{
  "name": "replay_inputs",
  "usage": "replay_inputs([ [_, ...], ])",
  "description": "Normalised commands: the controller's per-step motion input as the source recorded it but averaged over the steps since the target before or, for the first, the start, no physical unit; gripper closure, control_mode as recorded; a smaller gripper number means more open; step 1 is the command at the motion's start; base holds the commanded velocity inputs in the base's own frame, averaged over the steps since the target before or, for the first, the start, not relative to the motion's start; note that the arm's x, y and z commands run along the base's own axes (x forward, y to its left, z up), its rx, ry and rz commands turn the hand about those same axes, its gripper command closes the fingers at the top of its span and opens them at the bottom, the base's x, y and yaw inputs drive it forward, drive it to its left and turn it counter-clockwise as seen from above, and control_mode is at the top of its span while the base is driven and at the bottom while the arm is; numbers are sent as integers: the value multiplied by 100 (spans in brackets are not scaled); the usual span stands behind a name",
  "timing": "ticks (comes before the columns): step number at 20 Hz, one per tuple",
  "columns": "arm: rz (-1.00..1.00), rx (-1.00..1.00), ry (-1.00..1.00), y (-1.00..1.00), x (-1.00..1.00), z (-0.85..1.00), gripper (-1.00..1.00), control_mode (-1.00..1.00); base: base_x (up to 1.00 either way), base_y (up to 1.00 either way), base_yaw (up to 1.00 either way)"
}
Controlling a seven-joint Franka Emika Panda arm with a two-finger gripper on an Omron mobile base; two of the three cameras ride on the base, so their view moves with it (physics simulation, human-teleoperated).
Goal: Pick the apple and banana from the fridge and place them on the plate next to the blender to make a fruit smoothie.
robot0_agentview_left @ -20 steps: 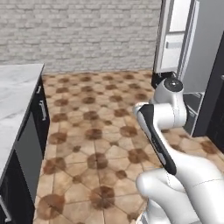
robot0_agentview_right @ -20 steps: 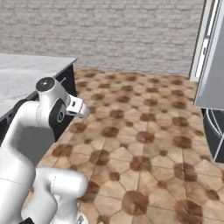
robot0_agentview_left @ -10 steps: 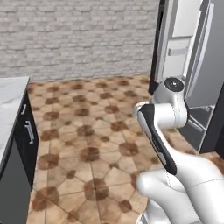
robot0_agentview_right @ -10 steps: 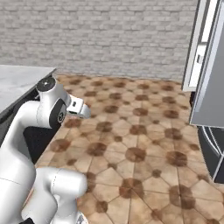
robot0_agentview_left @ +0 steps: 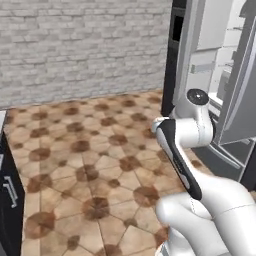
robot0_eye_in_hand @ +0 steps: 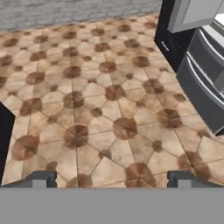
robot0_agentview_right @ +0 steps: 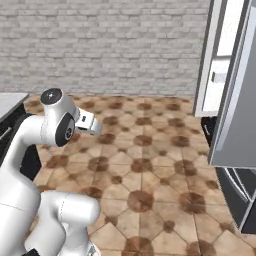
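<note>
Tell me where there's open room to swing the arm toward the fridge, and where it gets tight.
Open: the tiled floor between the brick wall and the fridge. Tight: by the fridge's open grey door and its lower drawers, and beside the dark cabinet opposite. The gripper is open, holding nothing.

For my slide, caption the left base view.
White arm folded over tiled floor, facing the fridge with its door open beside a grey brick wall.

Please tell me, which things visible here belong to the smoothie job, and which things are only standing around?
Belonging to the job:
- the fridge, its grey door open, white shelves inside
- the pincer, fingertips apart, nothing between them, over the floor

Only standing around:
- the brick wall
- the tiled floor
- the dark cabinet at the left edge
</note>
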Motion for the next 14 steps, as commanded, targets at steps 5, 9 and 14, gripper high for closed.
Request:
replay_inputs([
  [5,0,0,0,0,0,0,-100,100,100,12,-35],
  [9,0,0,0,0,0,0,-100,100,100,13,-39],
  [14,0,0,0,0,0,0,-100,100,96,14,-44],
])
